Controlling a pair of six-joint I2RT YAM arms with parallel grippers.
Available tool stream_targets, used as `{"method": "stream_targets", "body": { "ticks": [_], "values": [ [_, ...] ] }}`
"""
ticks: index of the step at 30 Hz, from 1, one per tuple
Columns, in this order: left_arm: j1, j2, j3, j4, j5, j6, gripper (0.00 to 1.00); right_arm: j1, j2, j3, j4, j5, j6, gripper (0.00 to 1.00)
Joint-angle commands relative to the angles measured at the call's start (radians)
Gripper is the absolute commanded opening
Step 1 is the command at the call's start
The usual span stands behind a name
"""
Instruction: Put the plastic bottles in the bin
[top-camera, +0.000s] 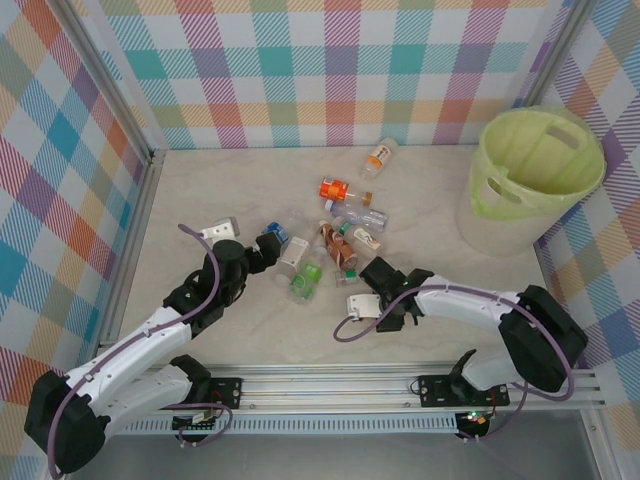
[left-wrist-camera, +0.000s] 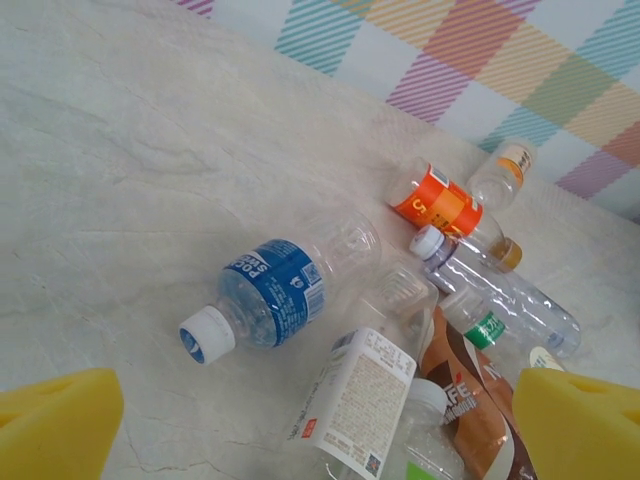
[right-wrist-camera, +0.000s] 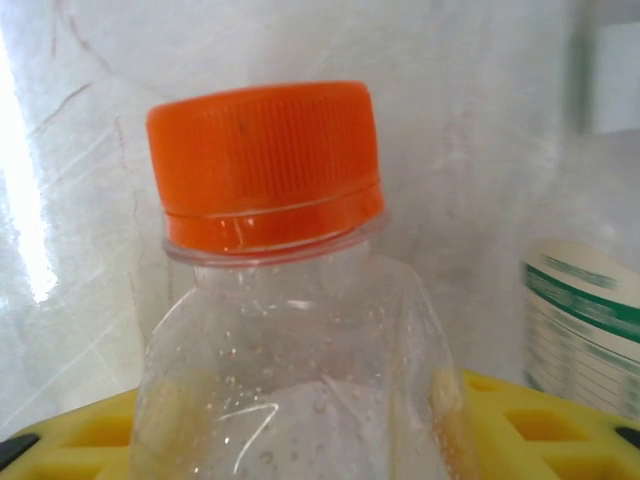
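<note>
Far right of the table, top view: large round pale bucket lined with a lime-green plastic bag (top-camera: 495, 230), upright, handle slots cut in its wall, well apart from every bottle.
Table middle, top view: cluster of small clear plastic bottles (top-camera: 335, 240) lying on the pale marbled tabletop (top-camera: 200, 190).
Stragglers, top view: orange-labelled bottle (top-camera: 335, 190) at the cluster's far edge; white-and-orange-labelled bottle (top-camera: 378, 158) alone beyond it, near the checked back wall.
Left gripper (top-camera: 278, 247), top view: at the cluster's left edge, just beside the blue-labelled bottle (top-camera: 275, 231).
Right gripper (top-camera: 365, 272), top view: at the cluster's near right edge, next to the brown-labelled bottles (top-camera: 340, 248).
Left pincer, left wrist view: yellow foam fingers (left-wrist-camera: 55, 425) spread wide apart at the lower corners, nothing held between them.
Bottles, left wrist view: blue-labelled bottle (left-wrist-camera: 270, 290) on its side, white cap towards the camera; white-labelled bottle (left-wrist-camera: 355, 400) just beside it; brown-labelled bottle (left-wrist-camera: 470, 400) and green-labelled bottle (left-wrist-camera: 485, 325) to the right; orange-labelled bottle (left-wrist-camera: 437, 205) farther off.
Right pincer, right wrist view: yellow foam pads (right-wrist-camera: 540, 420) low on either side of a clear bottle with a ribbed orange cap (right-wrist-camera: 265, 165); whether they press on it cannot be told.
Right edge, right wrist view: blurred green-and-white-labelled bottle (right-wrist-camera: 590, 320).
</note>
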Motion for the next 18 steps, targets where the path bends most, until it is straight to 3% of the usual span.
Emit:
{"method": "stream_targets", "body": {
  "ticks": [1,7,10,14,18],
  "values": [
    [0.008,-0.030,-0.027,0.033,-0.057,-0.037,1.00,-0.003,-0.074,0.007,0.005,0.011,0.100,0.55],
    [0.014,-0.031,-0.023,0.036,-0.027,-0.034,1.00,-0.014,-0.117,0.162,-0.100,-0.023,0.294,0.52],
    [0.014,-0.024,-0.023,0.037,-0.016,-0.032,1.00,-0.036,-0.156,0.179,-0.057,-0.066,0.334,0.51],
    [0.015,-0.025,-0.022,0.035,-0.003,-0.034,1.00,-0.132,-0.241,0.210,0.042,-0.223,0.450,0.48],
    [0.015,-0.029,-0.026,0.041,-0.006,-0.038,1.00,-0.293,-0.317,0.216,0.204,-0.404,0.623,0.46]
  ]
}}
